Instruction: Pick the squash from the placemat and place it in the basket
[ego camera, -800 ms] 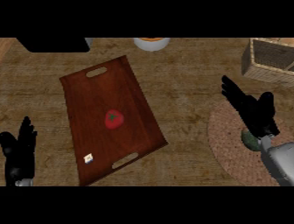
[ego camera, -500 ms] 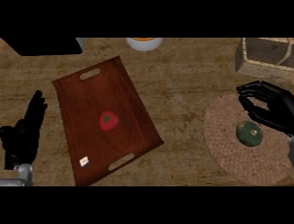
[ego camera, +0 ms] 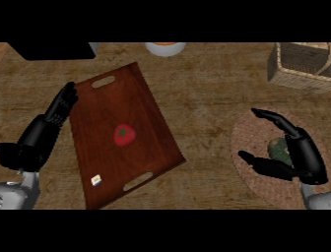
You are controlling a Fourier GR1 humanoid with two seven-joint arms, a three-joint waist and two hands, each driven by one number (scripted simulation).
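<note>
squash (ego camera: pixel 279 150): small, rigid, smooth, probably light | grasp across its middle | right hand (ego camera: pixel 304 156) spread, arched over it on placemat (ego camera: pixel 250 130), contact unclear

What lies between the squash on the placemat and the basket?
In the head view, fingers of the right robot hand arch over the squash on that side; beyond them, only placemat and bare wooden counter lead to the basket.

The tray (ego camera: pixel 150 110) is reddish-brown wood. On it lie a red fruit (ego camera: pixel 125 136) with a green top, perhaps a tomato, and a small white tag (ego camera: pixel 95 180). The squash (ego camera: pixel 279 150) is dark green on a pinkish-brown woven placemat (ego camera: pixel 250 132). The basket (ego camera: pixel 303 69) is tan wicker, the counter (ego camera: pixel 205 98) streaked brown wood grain. The left hand (ego camera: pixel 32 145) and right hand (ego camera: pixel 304 156) are black.
</note>
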